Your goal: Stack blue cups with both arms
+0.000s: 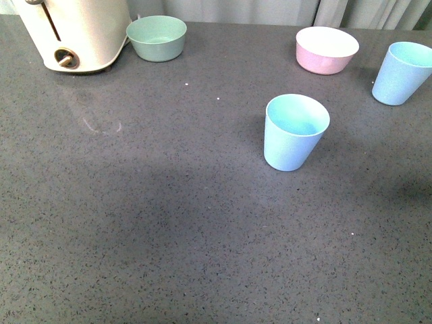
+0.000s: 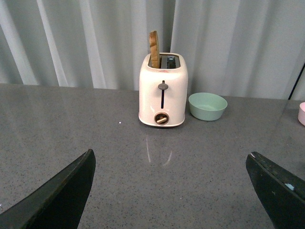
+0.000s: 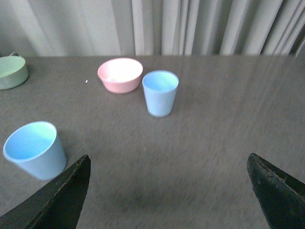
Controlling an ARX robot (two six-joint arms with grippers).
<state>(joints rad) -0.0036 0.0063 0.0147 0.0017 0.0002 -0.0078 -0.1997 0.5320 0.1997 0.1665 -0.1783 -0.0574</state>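
Closest to you on the desk (image 1: 169,223) is the near blue cup (image 1: 295,131). It's upright, mouth up, a bit right of centre. The far blue cup (image 1: 403,73) is also upright, way over at the far right edge, just right of the pink bowl (image 1: 327,50). The two cups are well apart, so they aren't stacked yet.

Your right end effector (image 3: 169,157) is spread wide open over bare desk, gripping nothing. Both cups are out ahead of it. The near blue cup (image 3: 35,150) sits just beside one of the fingers (image 3: 62,200), outside the gap. The far blue cup (image 3: 160,93) is further out, right next to the pink bowl (image 3: 120,75).

Your left end effector (image 2: 170,157) is wide open too, with bare desk between its fingers (image 2: 279,191). It's pointed at the toaster (image 2: 163,90), which has the green bowl (image 2: 208,106) just beside it. In the front view those two sit at the far left, well away from both cups.
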